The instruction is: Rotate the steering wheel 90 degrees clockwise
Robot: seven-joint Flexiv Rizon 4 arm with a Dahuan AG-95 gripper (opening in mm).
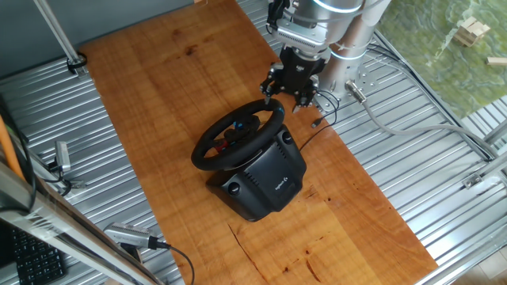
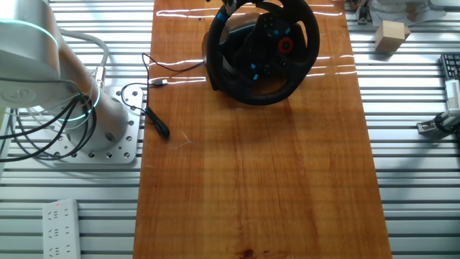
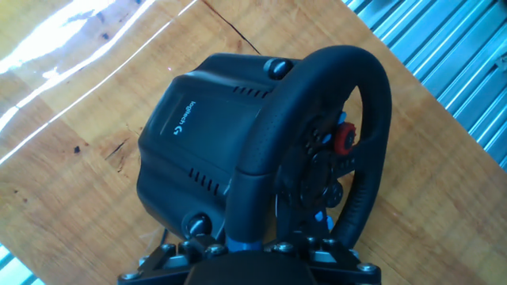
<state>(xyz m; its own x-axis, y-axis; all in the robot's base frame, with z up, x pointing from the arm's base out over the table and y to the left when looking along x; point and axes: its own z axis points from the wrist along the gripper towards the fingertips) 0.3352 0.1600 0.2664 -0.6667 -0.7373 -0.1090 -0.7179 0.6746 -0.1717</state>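
The black steering wheel (image 1: 209, 144) stands tilted on its boxy black base (image 1: 269, 184) on the wooden board (image 1: 158, 87). My gripper (image 1: 286, 98) sits at the far top of the rim, its fingers on either side of it. In the hand view the thick rim (image 3: 374, 111) curves down into the gripper (image 3: 249, 237), which looks half open. The base (image 3: 202, 127) with its white logo is on the left, and the red hub button (image 3: 343, 139) is on the right. The other fixed view shows the wheel face (image 2: 310, 50); the gripper is almost cut off at the top edge.
A black cable with a plug (image 2: 157, 124) lies at the board's edge beside the robot's base (image 2: 50, 93). A wooden block (image 2: 392, 36) and a power strip (image 2: 61, 219) lie on the ribbed metal table. Metal clamps (image 1: 131, 236) lie to the left.
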